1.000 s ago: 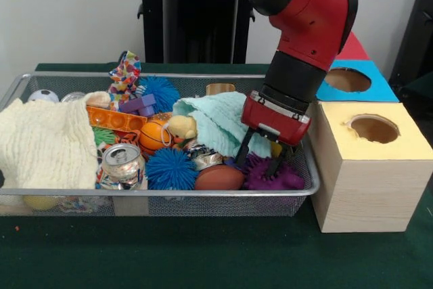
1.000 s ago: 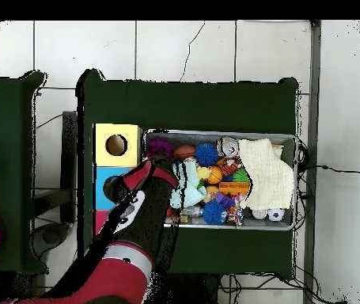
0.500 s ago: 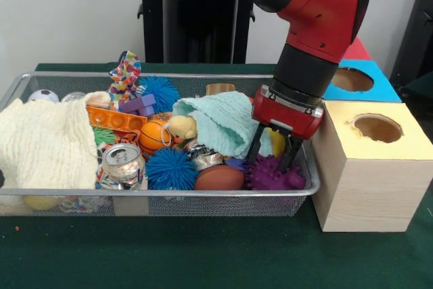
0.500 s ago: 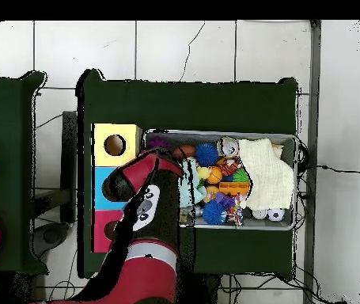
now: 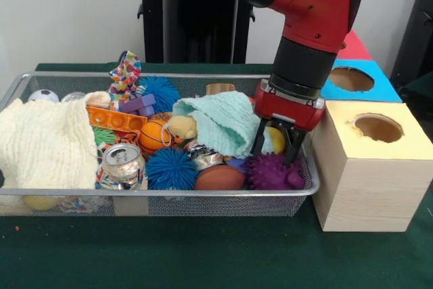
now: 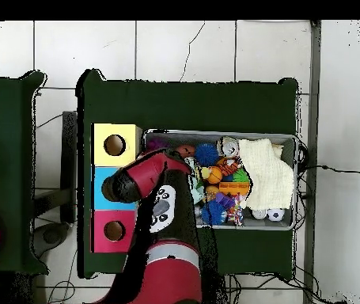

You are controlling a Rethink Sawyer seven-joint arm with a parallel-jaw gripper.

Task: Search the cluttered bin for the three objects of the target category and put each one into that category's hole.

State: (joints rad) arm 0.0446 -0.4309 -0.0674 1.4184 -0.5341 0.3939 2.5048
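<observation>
jaws spread wide, my gripper (image 5: pixel 276 151) hangs just above the purple spiky ball (image 5: pixel 272 172) at the end of the wire basket (image 5: pixel 169 194) nearest the yellow-topped box (image 5: pixel 369 167) — gripping nothing.

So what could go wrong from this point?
The open gripper hangs just above the purple spiky ball, close to the wire basket wall and the yellow-topped box; a finger may catch the mesh. The mint cloth lies right beside it and could get pinched too.
</observation>
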